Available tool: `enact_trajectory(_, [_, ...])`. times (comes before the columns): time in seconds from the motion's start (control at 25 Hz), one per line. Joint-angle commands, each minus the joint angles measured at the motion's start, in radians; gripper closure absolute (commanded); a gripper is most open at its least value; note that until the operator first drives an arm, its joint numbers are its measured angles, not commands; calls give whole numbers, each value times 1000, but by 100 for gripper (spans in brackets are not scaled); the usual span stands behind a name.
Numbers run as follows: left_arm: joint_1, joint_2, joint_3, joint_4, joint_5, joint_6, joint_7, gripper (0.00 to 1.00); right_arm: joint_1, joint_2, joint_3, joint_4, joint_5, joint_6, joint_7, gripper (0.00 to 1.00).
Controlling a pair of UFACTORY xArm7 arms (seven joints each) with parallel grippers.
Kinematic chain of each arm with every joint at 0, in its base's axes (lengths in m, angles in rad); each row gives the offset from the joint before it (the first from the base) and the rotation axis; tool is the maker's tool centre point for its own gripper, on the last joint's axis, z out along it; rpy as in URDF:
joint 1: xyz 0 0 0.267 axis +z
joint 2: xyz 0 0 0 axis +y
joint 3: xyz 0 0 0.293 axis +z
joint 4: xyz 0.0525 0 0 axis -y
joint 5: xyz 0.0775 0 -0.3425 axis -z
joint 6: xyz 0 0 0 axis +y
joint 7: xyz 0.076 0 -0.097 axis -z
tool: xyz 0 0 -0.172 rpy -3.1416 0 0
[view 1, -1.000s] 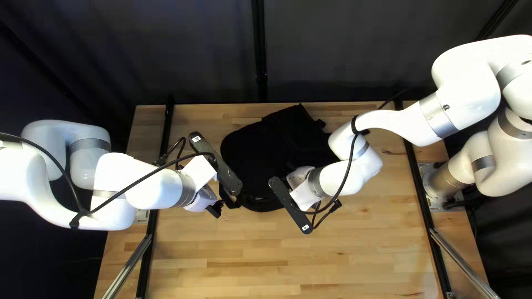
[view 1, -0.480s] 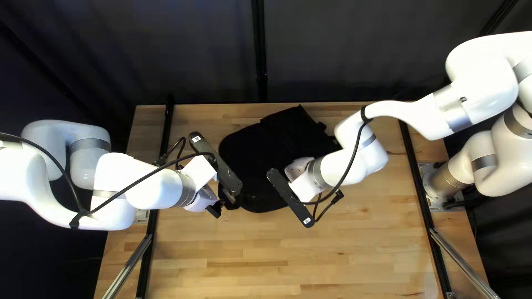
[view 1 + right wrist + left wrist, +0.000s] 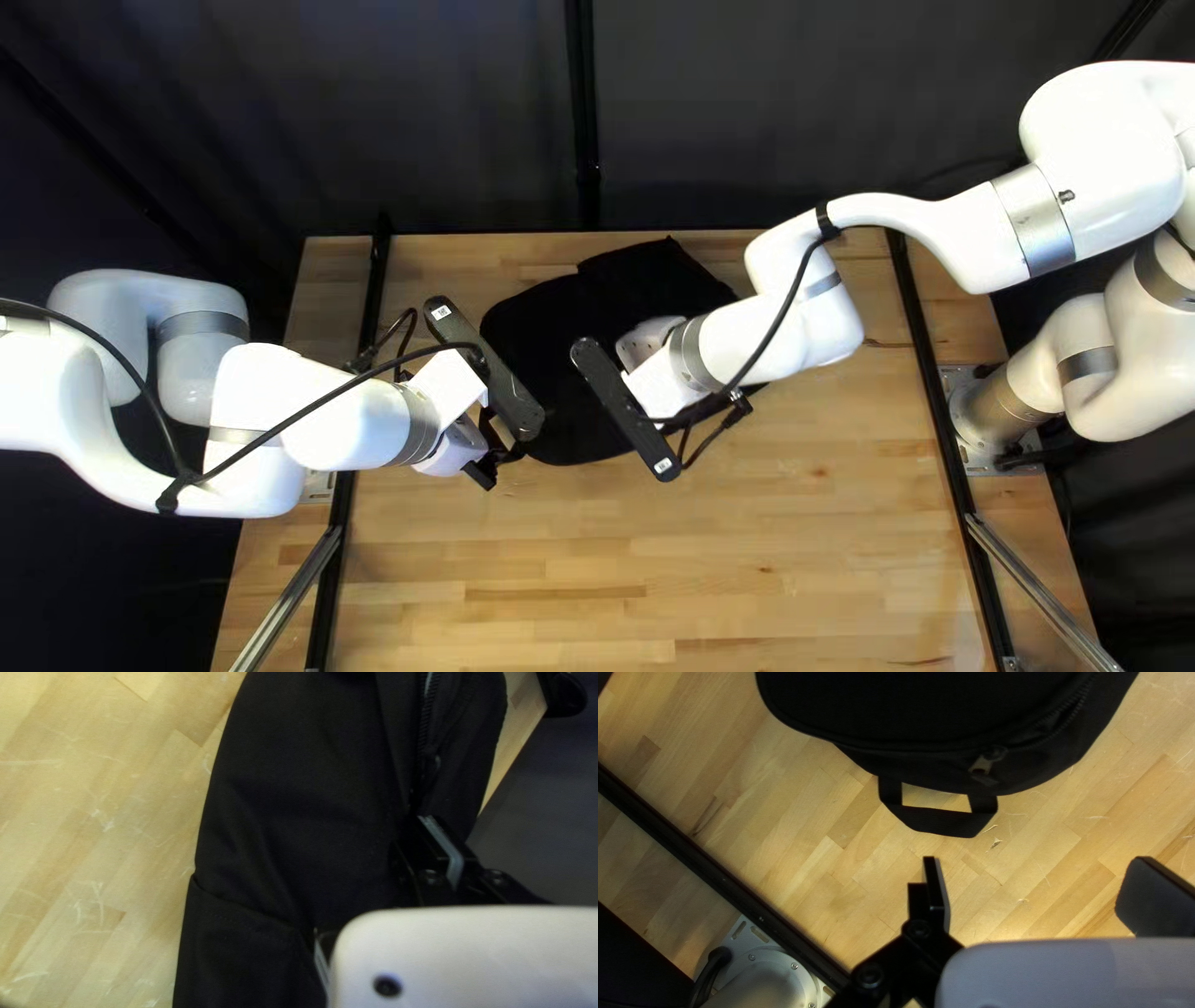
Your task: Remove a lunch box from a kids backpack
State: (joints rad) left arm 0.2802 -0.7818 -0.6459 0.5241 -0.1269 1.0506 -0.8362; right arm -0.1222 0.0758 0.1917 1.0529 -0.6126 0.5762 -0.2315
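In the top left view my left gripper [image 3: 481, 471] is beside the near left end of the black backpack [image 3: 535, 336]. My right gripper [image 3: 650, 342] is over the bag, fingertips hidden there. In the left wrist view my left gripper [image 3: 1037, 862] stands open, empty, with the loop handle [image 3: 939, 821] ahead of it and a zipper pull [image 3: 983, 765] beyond. In the right wrist view my right gripper [image 3: 431, 822] is shut where the zipper [image 3: 427, 728] meets its fingertips; the part pinched is hidden. No lunch box shows.
The backpack lies on the wooden table [image 3: 747, 560]. Black rails run along both sides, including the left rail [image 3: 326, 585]. A dark curtain [image 3: 436, 112] hangs behind the far edge. My two wrist cameras are close together over the bag.
My right gripper has moved left and slightly toward the far edge over the last half second, after drawing closer to the far edge. The backpack has shifted slightly the same way. My left arm has stayed still.
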Motion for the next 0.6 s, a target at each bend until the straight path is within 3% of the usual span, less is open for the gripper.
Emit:
enact_trajectory(0.04, [0, 0, 0, 0, 0, 0, 0, 0, -8, -20, -5, -14, 14, -12, -21, 100])
enact_trajectory(0.32, [2, -2, 12, -6, -8, -3, -1, 0, -11, -33, -7, -24, 15, -19, -28, 100])
enact_trajectory(0.6, [88, 158, -139, -99, 16, -324, -104, 0, -12, -43, -7, -33, 15, -22, -31, 100])
